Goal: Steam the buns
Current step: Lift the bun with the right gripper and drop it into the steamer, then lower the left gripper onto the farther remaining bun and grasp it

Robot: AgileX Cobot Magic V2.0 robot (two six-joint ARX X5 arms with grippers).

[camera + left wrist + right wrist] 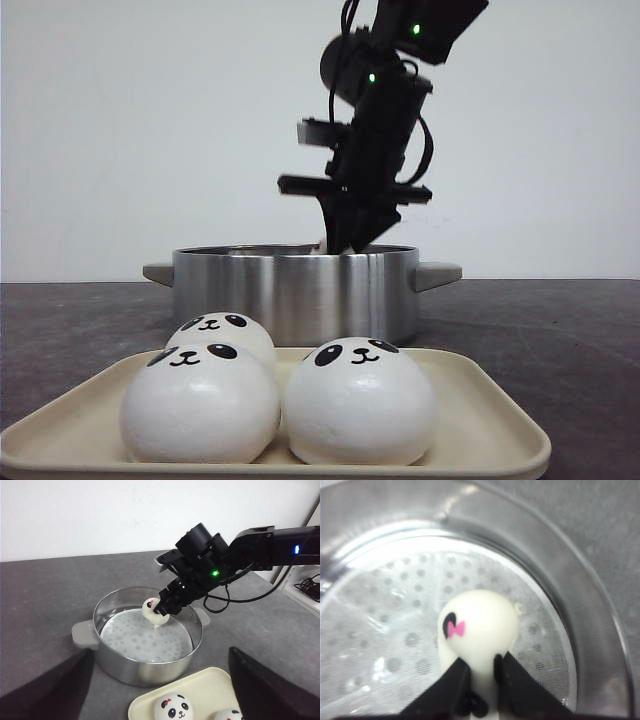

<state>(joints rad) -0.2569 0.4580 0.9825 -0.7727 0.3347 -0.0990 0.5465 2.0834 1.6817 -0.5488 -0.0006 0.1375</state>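
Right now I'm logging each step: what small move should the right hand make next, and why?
Probably lower a little, then open. The right hand pinches a bun above the perforated liner inside the pot, so releasing now would drop it.
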